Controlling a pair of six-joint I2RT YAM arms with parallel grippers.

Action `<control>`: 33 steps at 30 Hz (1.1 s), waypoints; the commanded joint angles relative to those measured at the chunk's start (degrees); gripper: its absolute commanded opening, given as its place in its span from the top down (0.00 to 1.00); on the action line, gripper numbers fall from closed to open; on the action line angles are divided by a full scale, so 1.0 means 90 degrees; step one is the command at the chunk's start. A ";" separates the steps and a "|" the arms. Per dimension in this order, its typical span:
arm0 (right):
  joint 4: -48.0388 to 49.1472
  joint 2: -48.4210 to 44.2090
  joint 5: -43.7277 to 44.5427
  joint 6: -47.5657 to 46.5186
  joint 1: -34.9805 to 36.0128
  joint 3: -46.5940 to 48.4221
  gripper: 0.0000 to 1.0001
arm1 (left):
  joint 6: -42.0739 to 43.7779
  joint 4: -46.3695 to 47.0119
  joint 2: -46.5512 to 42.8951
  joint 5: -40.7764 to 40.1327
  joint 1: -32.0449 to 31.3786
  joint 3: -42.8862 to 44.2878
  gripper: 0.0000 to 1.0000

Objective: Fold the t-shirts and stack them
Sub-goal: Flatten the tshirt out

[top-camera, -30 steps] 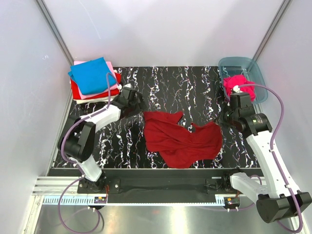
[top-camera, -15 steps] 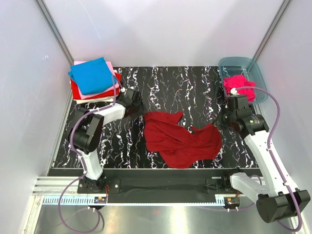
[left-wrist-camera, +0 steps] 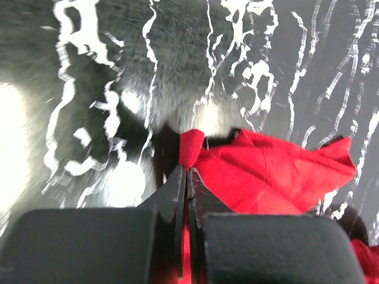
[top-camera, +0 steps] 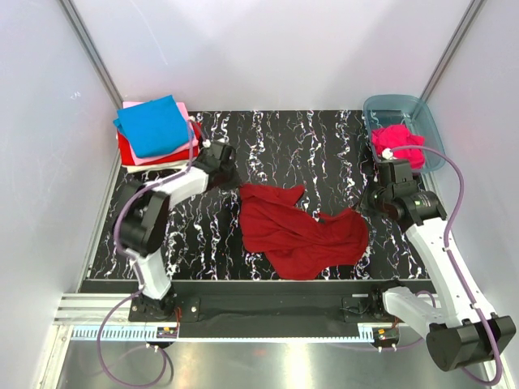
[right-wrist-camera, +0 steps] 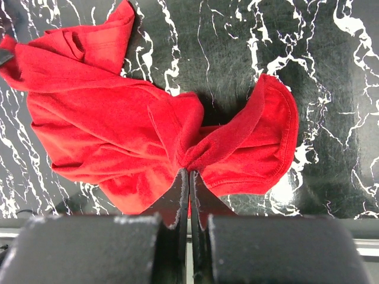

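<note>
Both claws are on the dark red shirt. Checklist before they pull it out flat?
1. Left claw shut on the dark red cloth t-shirt: ok.
2. Right claw shut on the same shirt: ok.
3. Shirt lying flat: not ok, crumpled.
4. Single layer pinched in each claw: cannot tell.
5. Bright blue folded cloth shirt lying flat at far left: ok.
6. Hot pink cloth shirt inside the translucent blue-grey plastic tub: ok.

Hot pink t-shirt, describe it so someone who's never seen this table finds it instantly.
On the black marbled table, go to the far right corner, where a translucent blue-grey tub stands. The hot pink t-shirt lies crumpled inside it, the only shirt in a container; the dark red t-shirt sprawls mid-table and the folded stack sits far left.
</note>
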 commanded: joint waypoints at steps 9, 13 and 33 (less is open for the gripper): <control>-0.0920 -0.0631 0.0152 -0.0359 -0.0014 0.2269 1.00 | 0.1097 -0.3043 -0.4457 -0.1939 -0.0049 0.0657 1.00; -0.1370 -0.1100 0.0404 -0.0457 -0.0004 0.3146 1.00 | 0.1351 -0.4292 -0.5516 -0.2740 -0.0098 0.1311 1.00; 0.0270 -0.1649 0.1497 -0.1345 -0.0004 0.5383 1.00 | 0.2845 -0.5829 -0.5558 -0.3270 -0.0098 0.5648 1.00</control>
